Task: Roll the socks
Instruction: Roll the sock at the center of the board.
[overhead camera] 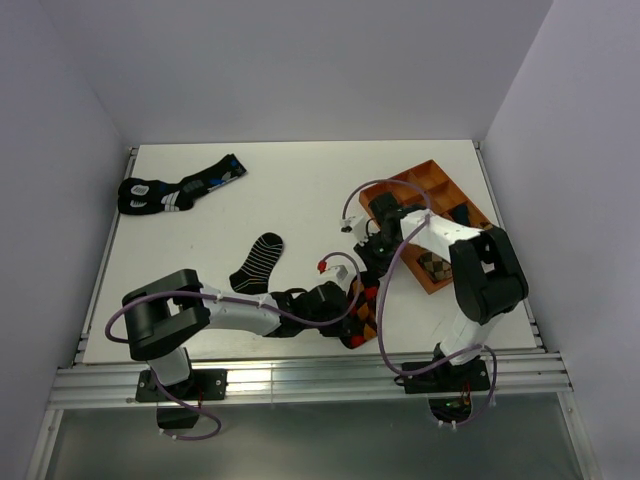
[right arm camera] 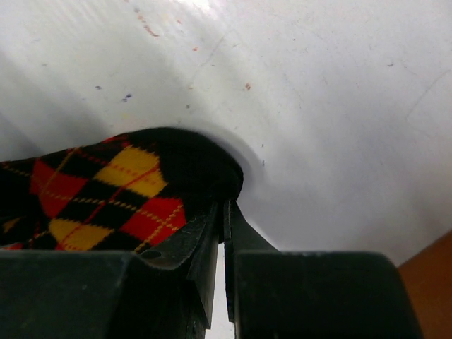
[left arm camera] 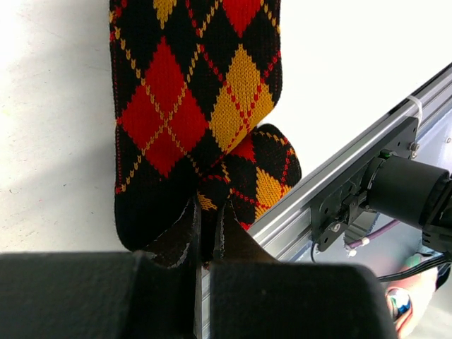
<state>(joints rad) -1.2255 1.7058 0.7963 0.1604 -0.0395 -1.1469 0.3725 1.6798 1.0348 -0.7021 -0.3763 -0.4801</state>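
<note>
The long black argyle sock (overhead camera: 366, 308) with red and orange diamonds lies near the table's front edge, between my two grippers. In the left wrist view the argyle sock (left arm camera: 191, 106) runs away from the camera, its near end folded over. My left gripper (left arm camera: 210, 206) is shut on that folded near end. My right gripper (right arm camera: 224, 201) is shut on the black rim at the far end of the argyle sock (right arm camera: 106, 191). From above, the left gripper (overhead camera: 352, 322) and right gripper (overhead camera: 368, 262) sit close together. The short striped ankle sock (overhead camera: 258, 262) lies flat to their left, untouched.
A pair of black socks with blue and white marks (overhead camera: 180, 190) lies at the back left. An orange tray (overhead camera: 420, 180) at the right holds a brown-checked bundle (overhead camera: 435, 265). The aluminium rail (left arm camera: 332, 176) runs along the table's front edge beside the left gripper.
</note>
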